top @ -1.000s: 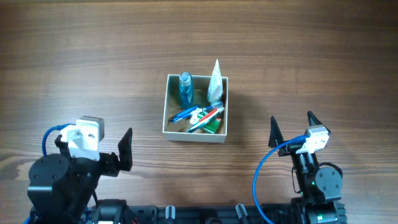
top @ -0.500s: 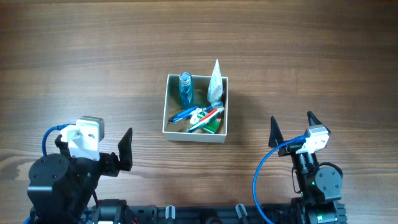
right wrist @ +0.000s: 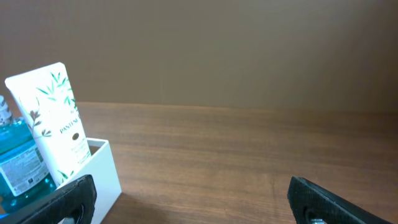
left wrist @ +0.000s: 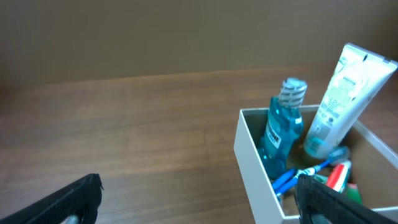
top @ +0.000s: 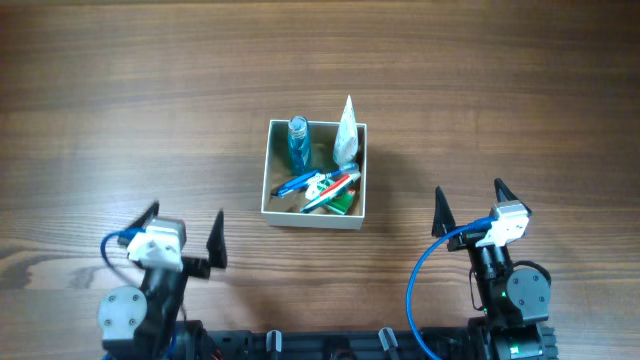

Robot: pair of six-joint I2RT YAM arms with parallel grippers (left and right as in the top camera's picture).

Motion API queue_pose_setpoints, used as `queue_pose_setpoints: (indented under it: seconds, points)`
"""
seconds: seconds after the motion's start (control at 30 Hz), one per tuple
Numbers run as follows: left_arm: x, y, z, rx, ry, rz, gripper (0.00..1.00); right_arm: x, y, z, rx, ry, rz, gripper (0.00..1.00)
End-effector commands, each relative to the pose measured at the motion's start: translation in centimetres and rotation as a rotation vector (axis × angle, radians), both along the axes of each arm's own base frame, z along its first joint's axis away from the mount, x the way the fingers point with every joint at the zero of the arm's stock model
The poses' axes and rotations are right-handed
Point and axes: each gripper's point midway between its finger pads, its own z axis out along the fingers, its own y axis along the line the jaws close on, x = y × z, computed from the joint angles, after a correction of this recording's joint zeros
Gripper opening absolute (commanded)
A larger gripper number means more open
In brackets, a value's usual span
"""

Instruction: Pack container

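Overhead: container (top: 313,218) mid-worktop (top: 150,80), toiletries inside; left jaws and right jaws spread wide, empty, well short of it.
Left wrist: blue bottle (left wrist: 283,134) and white tube (left wrist: 341,87) stand inside.
Right wrist: tube at the near wall.
Packing looks complete; keep your arms clear of the container.

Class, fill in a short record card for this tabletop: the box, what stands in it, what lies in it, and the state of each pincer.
container: square white-walled container, open top, mid-table
standing inside: blue mouthwash bottle and white tube, at the side far from the robot
lying inside: small toiletries, including a blue toothbrush
left pincer: open, empty, apart from the container
right pincer: open, empty, apart from the container
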Motion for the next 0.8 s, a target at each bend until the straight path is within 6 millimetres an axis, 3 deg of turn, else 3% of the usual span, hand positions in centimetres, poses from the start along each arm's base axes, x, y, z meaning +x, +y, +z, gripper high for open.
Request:
queue_pose_setpoints:
  seconds: [0.0,0.1,0.2,0.3,0.77]
  points:
    - [2.1,-1.4,-1.4,-0.018,-0.12,-0.084,1.0,0.0,0.1,0.2,-0.012,-0.011,0.006,1.0]
    - [3.3,-1.3,-3.0,-0.014,-0.211,-0.074,1.0,0.0,0.1,0.2,-0.012,-0.011,0.006,1.0]
    - [3.4,-1.2,-5.7,-0.036,-0.099,-0.069,1.0,0.0,0.1,0.2,-0.012,-0.011,0.006,1.0]
    - [3.3,-1.4,-5.6,-0.113,-0.087,-0.069,1.0,0.0,0.1,0.2,-0.012,-0.011,0.006,1.0]
    - [3.3,-1.5,-5.6,-0.112,-0.087,-0.073,1.0,0.0,0.1,0.2,-0.012,-0.011,0.006,1.0]
